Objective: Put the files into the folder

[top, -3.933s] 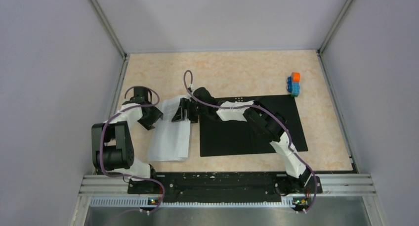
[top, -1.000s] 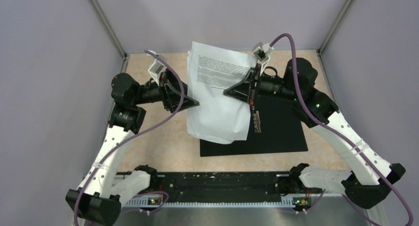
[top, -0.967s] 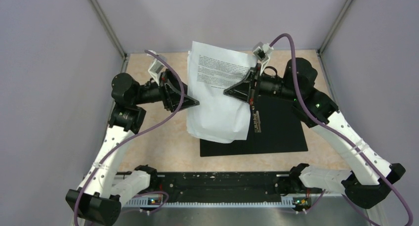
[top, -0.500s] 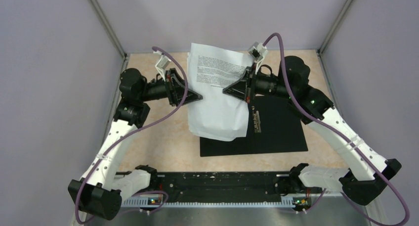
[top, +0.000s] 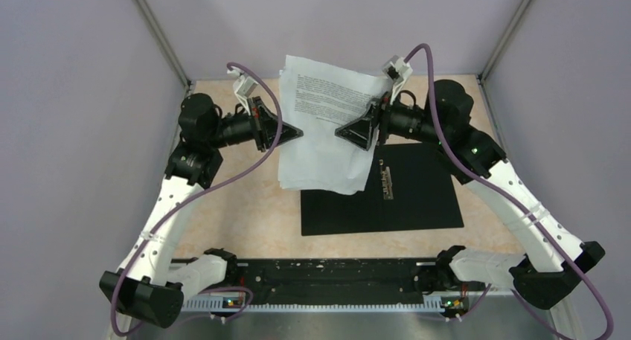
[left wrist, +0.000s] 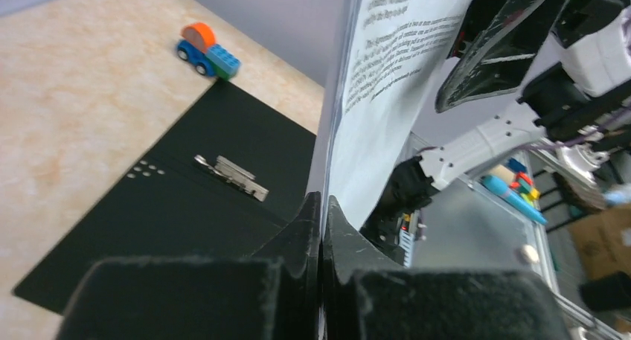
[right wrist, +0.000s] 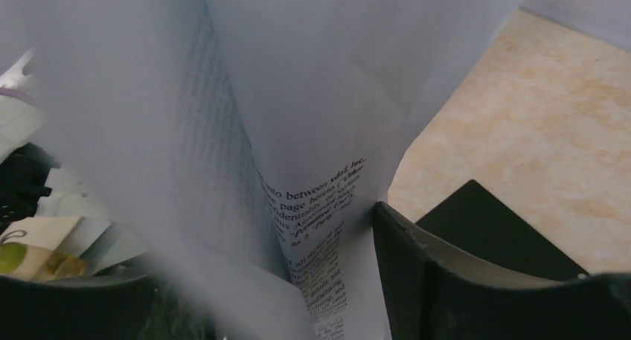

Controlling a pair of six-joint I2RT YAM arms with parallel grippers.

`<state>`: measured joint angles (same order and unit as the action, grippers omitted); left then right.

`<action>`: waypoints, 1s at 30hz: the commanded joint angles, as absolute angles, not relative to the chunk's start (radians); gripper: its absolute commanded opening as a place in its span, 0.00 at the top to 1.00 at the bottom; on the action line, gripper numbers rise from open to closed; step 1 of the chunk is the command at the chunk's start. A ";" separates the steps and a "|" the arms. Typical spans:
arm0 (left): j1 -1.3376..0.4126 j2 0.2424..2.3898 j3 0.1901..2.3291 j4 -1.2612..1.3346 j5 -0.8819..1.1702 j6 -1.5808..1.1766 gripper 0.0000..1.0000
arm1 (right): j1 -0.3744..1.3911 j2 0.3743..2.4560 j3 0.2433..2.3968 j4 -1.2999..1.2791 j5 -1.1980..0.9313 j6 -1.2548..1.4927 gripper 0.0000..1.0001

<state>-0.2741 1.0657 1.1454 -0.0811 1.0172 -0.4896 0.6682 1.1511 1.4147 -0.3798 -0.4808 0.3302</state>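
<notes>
Live from up here: my left claw (left wrist: 321, 202) is clamped fully shut. Its pads are pressing together on the left edge of the white printed paper files (top: 327, 94), and I am holding them up, well clear of the marbled beige counter (top: 245, 199). The sheets are standing almost upright. Their printed top is rising above this claw and their plain lower part is drooping below it, fanning apart a little.

My right claw (top: 344, 134) is facing the left one from the opposite side of the files, at about the same height. Its fingers are standing apart, with the paper hanging loose in the gap and not pinched. One sheet is lying just beside the right-hand finger (right wrist: 402, 265). So only the left claw is actually gripping.

Down below both claws, more toward the right claw's side, the flat black open file folder (top: 417, 199) is lying spread on the counter, inside face up. A silver metal clip (top: 386, 184) is running along its middle. From above, the drooping bottom edge of the files is overlapping the folder's left part.

Beyond the folder's far corner, well past my left claw's tips, a small orange-and-blue toy block stack (left wrist: 208, 51) is sitting on the counter just beside that corner.
</notes>
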 commanded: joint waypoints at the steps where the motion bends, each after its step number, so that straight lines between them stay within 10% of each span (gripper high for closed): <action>1: -0.275 1.039 1.244 -0.207 0.877 -0.328 1.00 | 0.600 1.143 1.396 -0.282 -0.467 0.342 0.28; 13: -0.279 1.001 1.491 -0.472 1.007 -0.069 1.00 | 0.393 1.077 1.130 0.303 -0.791 0.510 0.05; 30: -0.457 1.138 1.863 -0.667 1.071 0.012 1.00 | 0.375 1.132 1.103 0.644 -0.946 0.638 0.02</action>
<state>-0.4103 1.1320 1.7760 -0.5976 1.0588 -0.0505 0.3931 1.1419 1.0866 0.5556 -0.9165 0.6327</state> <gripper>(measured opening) 0.012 0.980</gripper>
